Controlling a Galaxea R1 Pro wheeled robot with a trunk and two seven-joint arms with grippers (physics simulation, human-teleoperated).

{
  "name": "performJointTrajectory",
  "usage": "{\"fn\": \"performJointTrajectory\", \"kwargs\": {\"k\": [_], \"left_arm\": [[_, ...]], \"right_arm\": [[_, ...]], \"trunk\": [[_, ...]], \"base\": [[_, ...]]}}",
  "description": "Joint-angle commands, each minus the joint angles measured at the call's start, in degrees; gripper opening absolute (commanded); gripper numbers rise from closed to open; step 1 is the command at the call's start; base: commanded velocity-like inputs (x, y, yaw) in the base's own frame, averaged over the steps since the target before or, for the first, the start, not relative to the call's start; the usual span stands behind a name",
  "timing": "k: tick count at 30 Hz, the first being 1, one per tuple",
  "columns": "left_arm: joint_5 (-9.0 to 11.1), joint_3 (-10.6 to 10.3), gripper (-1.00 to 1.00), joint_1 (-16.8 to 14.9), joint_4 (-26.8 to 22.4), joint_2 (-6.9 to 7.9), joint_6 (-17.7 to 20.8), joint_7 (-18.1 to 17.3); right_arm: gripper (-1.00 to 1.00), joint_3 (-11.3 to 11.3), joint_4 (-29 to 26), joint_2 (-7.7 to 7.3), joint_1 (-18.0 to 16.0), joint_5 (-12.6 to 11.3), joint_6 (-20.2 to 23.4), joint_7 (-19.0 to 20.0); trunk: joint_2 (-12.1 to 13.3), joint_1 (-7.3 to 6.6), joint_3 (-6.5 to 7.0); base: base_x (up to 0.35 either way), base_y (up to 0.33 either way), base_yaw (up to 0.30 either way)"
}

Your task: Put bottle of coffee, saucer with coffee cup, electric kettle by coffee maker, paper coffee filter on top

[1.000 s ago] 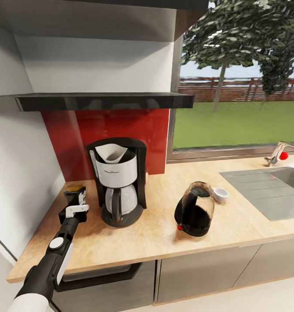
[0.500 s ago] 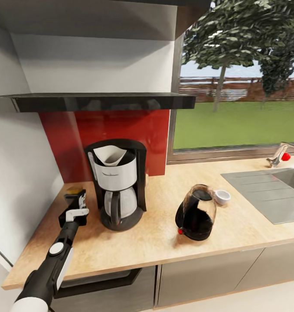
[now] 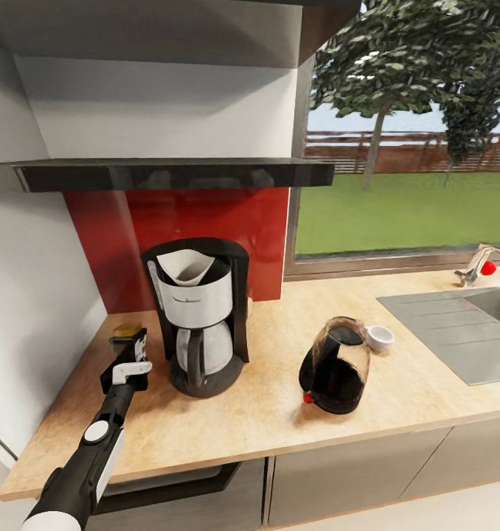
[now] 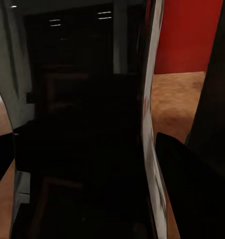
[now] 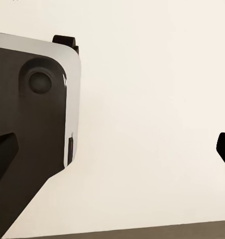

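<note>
Beige speckled countertop, red backsplash, glossy black shelf, black coffee maker with silver-white panel, white filter, dark kettle with red switch, white cup, amber-lidded dark bottle, grey cabinets.

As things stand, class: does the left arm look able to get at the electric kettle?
Probably not directly: the left gripper sits at the coffee bottle, and the coffee maker stands between it and the electric kettle.

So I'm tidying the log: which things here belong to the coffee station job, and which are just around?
Job: coffee maker, paper coffee filter, bottle of coffee, electric kettle, coffee cup, countertop, kitchen shelf.
Around: sink, tap.
</note>
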Motion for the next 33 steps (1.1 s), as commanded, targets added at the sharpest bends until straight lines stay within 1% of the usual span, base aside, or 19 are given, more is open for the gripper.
{"fn": "performJointTrajectory", "kwargs": {"k": [1,5,13,19,33], "left_arm": [[-0.5,0.0,-1.0,0.0,0.0,-0.01,-0.2,0.2],[-0.5,0.0,-1.0,0.0,0.0,-0.01,-0.2,0.2],[-0.5,0.0,-1.0,0.0,0.1,-0.01,-0.2,0.2],[-0.5,0.0,-1.0,0.0,0.1,-0.01,-0.2,0.2],[-0.6,-0.4,-1.0,0.7,0.1,-0.4,-0.2,0.1]], "right_arm": [[1.0,0.5,-0.1,-0.04,0.0,-0.6,0.3,0.1],[1.0,0.5,-0.1,-0.04,0.0,-0.6,0.3,0.1],[1.0,0.5,-0.1,-0.04,0.0,-0.6,0.3,0.1],[1.0,0.5,-0.1,-0.04,0.0,-0.6,0.3,0.1],[1.0,0.5,-0.1,-0.04,0.0,-0.6,0.3,0.1]], "trunk": [[-0.1,0.06,-0.12],[-0.1,0.06,-0.12],[-0.1,0.06,-0.12],[-0.1,0.06,-0.12],[-0.1,0.06,-0.12]], "base": [[0.244,0.0,0.0],[0.145,0.0,0.0],[0.023,0.0,0.0],[0.161,0.0,0.0],[0.01,0.0,0.0]]}}
